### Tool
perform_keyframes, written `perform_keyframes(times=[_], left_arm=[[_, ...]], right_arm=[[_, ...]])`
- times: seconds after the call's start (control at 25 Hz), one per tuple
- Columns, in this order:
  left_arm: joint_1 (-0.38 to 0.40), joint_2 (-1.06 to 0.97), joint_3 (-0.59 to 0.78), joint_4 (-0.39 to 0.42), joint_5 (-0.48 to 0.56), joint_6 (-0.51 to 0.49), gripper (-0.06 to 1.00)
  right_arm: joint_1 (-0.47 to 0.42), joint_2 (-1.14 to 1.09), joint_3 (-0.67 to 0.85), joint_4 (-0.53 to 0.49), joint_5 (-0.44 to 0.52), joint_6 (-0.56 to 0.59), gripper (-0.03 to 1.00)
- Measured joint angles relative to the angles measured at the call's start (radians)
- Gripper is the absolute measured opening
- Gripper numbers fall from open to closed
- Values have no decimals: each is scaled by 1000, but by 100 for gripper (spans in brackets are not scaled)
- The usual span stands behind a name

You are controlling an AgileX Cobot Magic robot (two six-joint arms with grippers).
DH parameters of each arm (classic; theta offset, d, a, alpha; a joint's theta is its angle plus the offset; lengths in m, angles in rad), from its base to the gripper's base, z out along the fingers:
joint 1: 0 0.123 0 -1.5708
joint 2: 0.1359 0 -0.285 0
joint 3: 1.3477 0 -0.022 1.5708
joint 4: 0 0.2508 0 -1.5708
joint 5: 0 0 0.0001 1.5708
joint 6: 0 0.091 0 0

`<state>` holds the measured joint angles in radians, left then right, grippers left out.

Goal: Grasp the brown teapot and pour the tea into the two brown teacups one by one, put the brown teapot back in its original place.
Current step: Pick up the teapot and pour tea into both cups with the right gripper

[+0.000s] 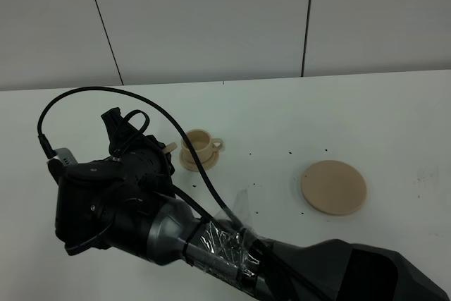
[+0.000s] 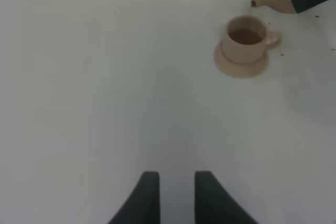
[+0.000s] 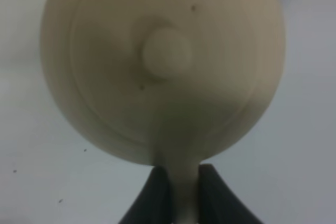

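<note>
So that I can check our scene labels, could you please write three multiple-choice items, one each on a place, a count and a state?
1. In the high view, the large saucer lies: A right of the cup; B left of it; C on top of it.
2. Cups showing in the high view: A one; B two; C three.
3. The right gripper is: A open; B shut on the teapot handle; C shut on a cup.
Key: A, the saucer sits right of the cup. A, only one shows. B, it pinches the handle.
</note>
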<state>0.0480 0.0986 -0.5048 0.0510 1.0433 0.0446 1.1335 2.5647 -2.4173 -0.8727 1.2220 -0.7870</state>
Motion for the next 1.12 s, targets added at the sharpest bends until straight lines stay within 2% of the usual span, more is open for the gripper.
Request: perform_keyframes(times=[1.12], left_arm=[[0,0,0,0,0,1,24]], right_arm=[[0,0,0,1,0,1,10]])
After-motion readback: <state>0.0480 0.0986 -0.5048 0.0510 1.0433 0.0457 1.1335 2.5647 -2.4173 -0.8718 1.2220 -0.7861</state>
